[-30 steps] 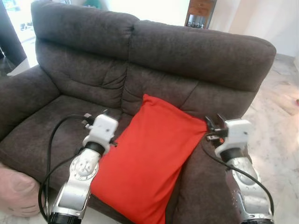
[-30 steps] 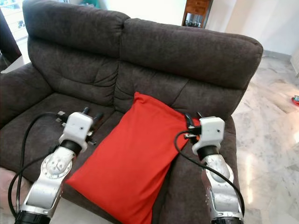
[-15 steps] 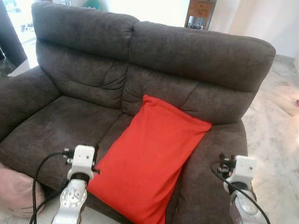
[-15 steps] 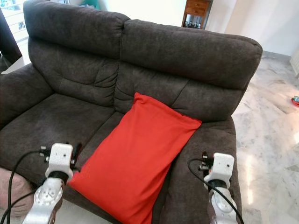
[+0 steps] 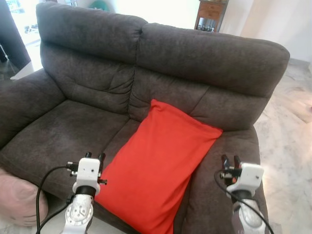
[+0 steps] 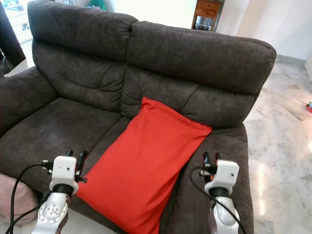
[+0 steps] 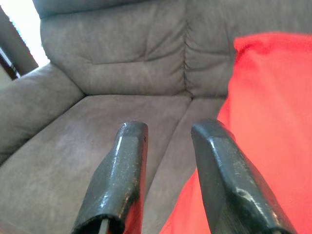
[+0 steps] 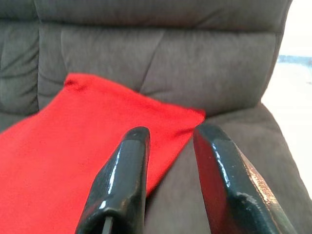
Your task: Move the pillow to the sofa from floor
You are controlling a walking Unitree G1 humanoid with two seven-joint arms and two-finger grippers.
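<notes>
Now the red pillow [image 5: 158, 165] lies on the dark grey sofa [image 5: 204, 63], spread across the sofa's right seat cushion, its upper corner leaning against the backrest near the centre seam and its lower end hanging a little over the seat's front edge. Its right corner reaches toward the sofa's right armrest [image 6: 229, 141]. The left gripper [image 5: 94, 156] hovers by the front of the sofa's left seat, just beside the pillow's left edge and apart from it; in its wrist view the two black fingers [image 7: 122, 170] stand spread with a gap between them and nothing held, pointing at the seat and the seam of the backrest. The right gripper [image 5: 228, 161] sits over the sofa's right armrest, near the pillow's right edge without touching it; its fingers [image 8: 124, 175] likewise stand parted and empty, aimed at the backrest. A pale pink cushion [image 5: 17, 200], or something much like it, rests low against the sofa's front left corner, partly cut off. Beyond the sofa's right side lies light marble floor [image 6: 287, 122], and behind the backrest stands a wooden cabinet [image 5: 210, 13].
</notes>
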